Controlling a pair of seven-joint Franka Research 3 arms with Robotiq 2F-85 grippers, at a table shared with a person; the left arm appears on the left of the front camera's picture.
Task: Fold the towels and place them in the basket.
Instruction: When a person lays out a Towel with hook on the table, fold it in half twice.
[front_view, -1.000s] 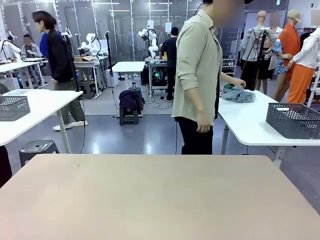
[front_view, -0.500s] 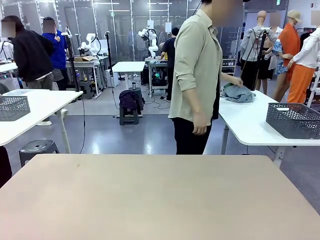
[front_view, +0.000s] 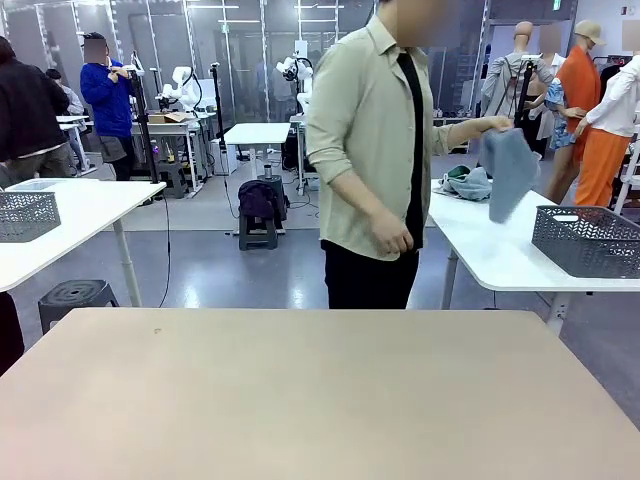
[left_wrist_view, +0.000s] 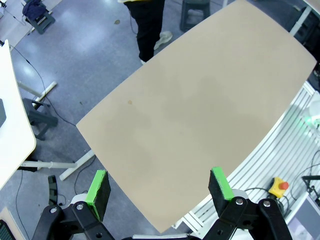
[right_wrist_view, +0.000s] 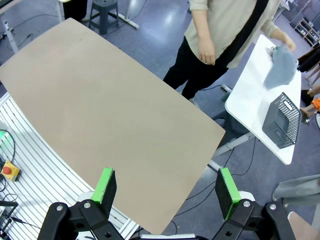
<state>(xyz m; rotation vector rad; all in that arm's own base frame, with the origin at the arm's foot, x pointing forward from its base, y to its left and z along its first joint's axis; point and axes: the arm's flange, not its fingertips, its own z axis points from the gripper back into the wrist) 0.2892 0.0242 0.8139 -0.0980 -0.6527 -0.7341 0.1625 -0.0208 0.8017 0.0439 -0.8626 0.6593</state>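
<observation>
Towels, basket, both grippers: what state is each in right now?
grey-blue towel: unfolded, hanging from the person's hand.
other towels: crumpled heap on the white side table.
basket: upright on that side table.
left gripper: open, holding nothing.
right gripper: open, holding nothing.

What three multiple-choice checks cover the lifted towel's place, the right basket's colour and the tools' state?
1. Where is the grey-blue towel?
A. on the beige table
B. in the person's hand
C. on the floor
2. What colour is the basket on the right?
A. white
B. dark grey
C. orange
3. How do the left tool and right tool stand?
A. both open
B. both shut
C. left shut on a towel
1 B: it hangs from the raised hand over the white table. 2 B: dark grey mesh. 3 A: both wrist views show jaws apart, empty.
</observation>
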